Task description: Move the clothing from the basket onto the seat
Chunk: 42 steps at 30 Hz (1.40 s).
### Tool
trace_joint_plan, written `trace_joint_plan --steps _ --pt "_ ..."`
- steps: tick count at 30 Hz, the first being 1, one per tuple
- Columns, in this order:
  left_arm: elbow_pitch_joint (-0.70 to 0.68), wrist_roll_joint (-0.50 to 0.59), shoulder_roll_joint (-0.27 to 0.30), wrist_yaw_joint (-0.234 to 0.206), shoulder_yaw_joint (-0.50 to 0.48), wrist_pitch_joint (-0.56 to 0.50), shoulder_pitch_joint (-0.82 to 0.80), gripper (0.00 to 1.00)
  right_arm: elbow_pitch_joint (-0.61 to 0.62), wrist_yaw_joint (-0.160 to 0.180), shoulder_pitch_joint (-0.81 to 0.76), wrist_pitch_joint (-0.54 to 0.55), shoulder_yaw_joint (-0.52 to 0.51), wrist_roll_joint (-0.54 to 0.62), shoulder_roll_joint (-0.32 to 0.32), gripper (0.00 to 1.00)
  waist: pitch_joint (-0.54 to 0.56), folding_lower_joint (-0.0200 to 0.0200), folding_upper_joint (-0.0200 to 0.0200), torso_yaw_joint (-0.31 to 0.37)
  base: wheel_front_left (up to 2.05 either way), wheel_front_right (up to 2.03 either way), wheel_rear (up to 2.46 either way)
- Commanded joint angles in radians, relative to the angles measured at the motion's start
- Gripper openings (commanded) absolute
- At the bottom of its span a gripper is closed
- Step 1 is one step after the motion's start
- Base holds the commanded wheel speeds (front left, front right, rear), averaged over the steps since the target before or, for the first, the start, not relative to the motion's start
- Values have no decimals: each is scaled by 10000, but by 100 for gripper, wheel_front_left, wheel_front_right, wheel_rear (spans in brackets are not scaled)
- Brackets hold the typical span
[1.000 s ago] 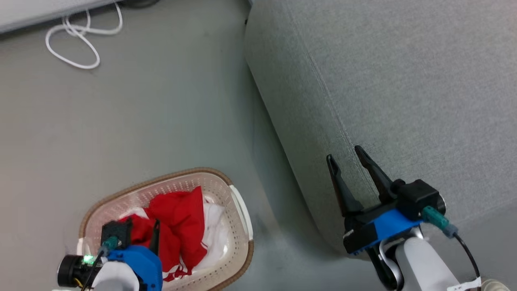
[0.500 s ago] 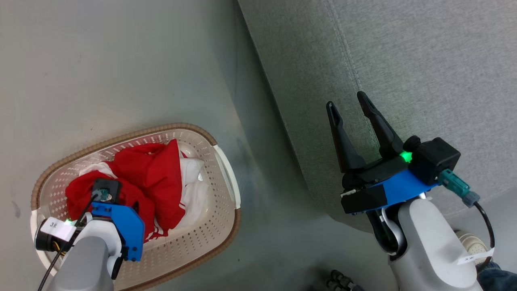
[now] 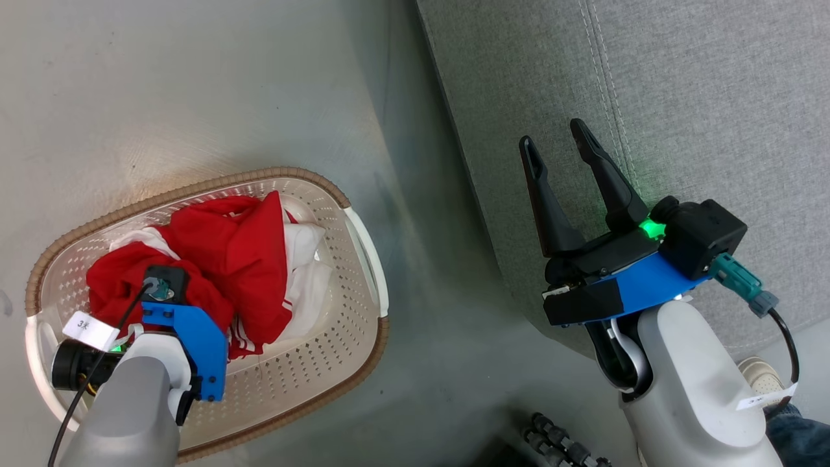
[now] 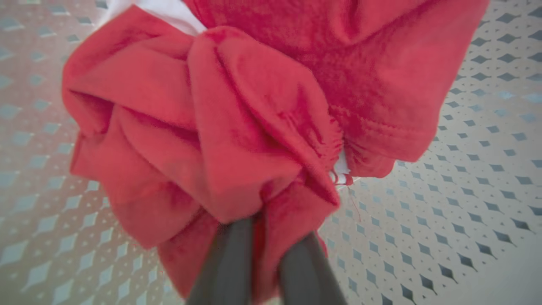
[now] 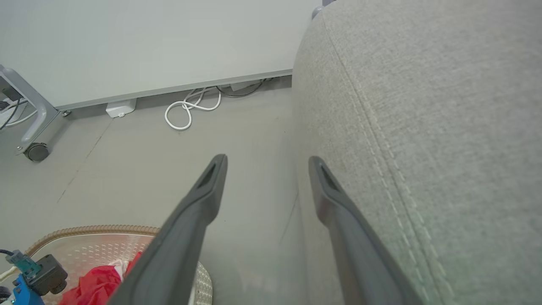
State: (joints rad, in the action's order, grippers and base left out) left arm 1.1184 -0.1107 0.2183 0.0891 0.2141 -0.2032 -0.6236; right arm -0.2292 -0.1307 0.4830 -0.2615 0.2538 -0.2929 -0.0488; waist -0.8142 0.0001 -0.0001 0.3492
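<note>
The grey seat (image 3: 713, 97) lies right of the basket (image 3: 311, 383), well apart from it, with bare floor (image 3: 194, 78) between. The right arm (image 3: 687, 389) reaches up over the seat's edge nearest the basket, its right claw (image 3: 553, 137) spread wide and empty. The left arm (image 3: 130, 408) dips into the basket, where the left claw (image 4: 271, 228) is pinched on the clothing (image 3: 240, 259), a crumpled red heap with white bands, bunched around the fingers (image 4: 228, 262).

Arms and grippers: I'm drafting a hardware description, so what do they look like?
Pale grey forearms, each with a blue wrist bracket, a black camera block, a teal plug on a black cable, a green light and a white tag. The right gripper and left gripper have two long dark fingers each.
</note>
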Motion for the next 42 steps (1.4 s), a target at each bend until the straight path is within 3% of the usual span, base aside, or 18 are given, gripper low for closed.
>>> trace_joint_plan --steps 1,15,22,29,34,36,42 --pt "41 -73 116 67 33 121 -220 0 5 -3 106 -53 23 -30 -27 100 20 -1 1 -16 0 0 0" --pt "691 -565 -87 355 261 975 -408 0 -227 -1 180 -54 23 122 -28 100 585 -1 1 -353 0 0 0" --pt "779 -958 -933 437 1054 1600 114 0 -714 -1 -285 -46 -195 631 -30 100 1961 -1 1 -1075 0 0 0" --pt "-517 -2833 -1390 415 2782 2454 866 0 -1325 -1 -923 -46 -395 1231 -32 100 3691 -1 1 -2059 0 0 0" --pt "-1895 -4425 -911 413 4127 3262 1324 0 -1697 -1 -1435 -47 -486 1480 -28 100 4829 -1 1 -2540 0 0 0" --pt "-2240 -4796 -1258 417 4344 3406 998 0 -1818 -1 -1652 -42 -515 1531 -27 100 5262 -1 1 -2685 0 0 0" --pt "-3116 -5315 -1238 413 4763 4399 968 0 -1795 -1 -2240 184 -347 1393 -33 100 6316 -1 1 -3042 0 0 0"
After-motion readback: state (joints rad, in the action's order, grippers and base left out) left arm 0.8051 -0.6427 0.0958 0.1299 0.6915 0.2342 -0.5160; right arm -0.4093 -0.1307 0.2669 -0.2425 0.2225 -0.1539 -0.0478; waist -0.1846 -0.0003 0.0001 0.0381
